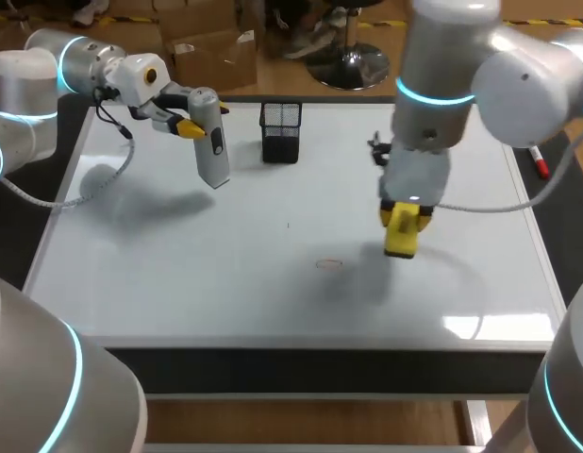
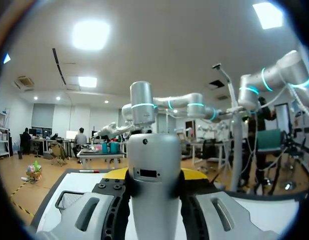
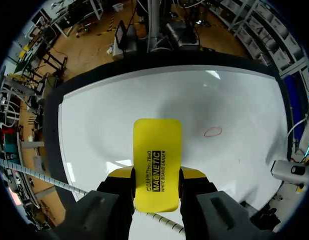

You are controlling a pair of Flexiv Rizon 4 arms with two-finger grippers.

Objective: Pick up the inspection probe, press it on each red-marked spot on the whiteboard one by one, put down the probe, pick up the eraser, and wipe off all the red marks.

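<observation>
Right jaws clamp the eraser [image 1: 402, 233], left jaws the probe [image 1: 211, 142]; a tilted eraser may skim over the centre mark [image 1: 329, 265].

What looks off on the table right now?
Nothing spilled or damaged. One oddity: the inspection probe isn't set down; the left claw holds it aloft near the mesh pen holder, while the right claw already grips the yellow eraser. One red oval mark is on the whiteboard.
</observation>
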